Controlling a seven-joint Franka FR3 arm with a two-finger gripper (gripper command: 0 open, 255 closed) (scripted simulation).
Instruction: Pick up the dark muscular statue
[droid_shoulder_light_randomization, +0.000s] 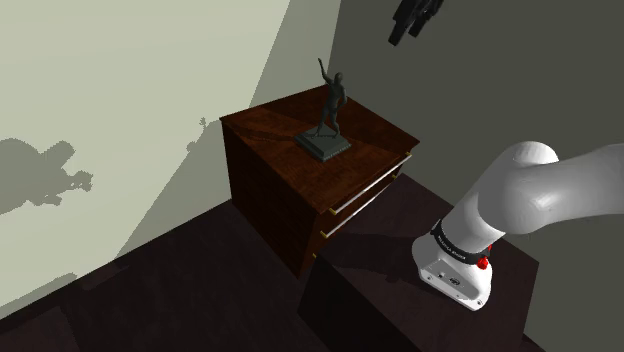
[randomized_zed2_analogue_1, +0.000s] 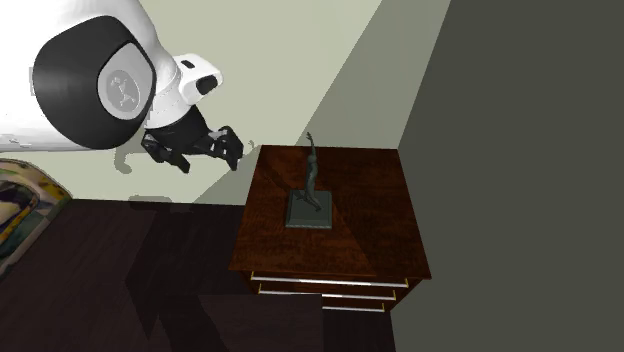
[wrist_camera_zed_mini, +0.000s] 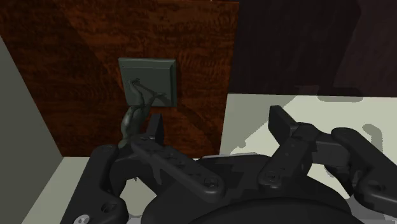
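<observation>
readable text: none | arm's dark base band (droid_shoulder_light_randomization: 455, 246): pale marks, too small to read | arm's grey joint cap (randomized_zed2_analogue_1: 122, 88): faint emblem, no letters made out

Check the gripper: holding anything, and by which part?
Nothing held. The gripper is open, nothing between its fingers; the statue stands on its base on the dresser, apart from the gripper.
</observation>
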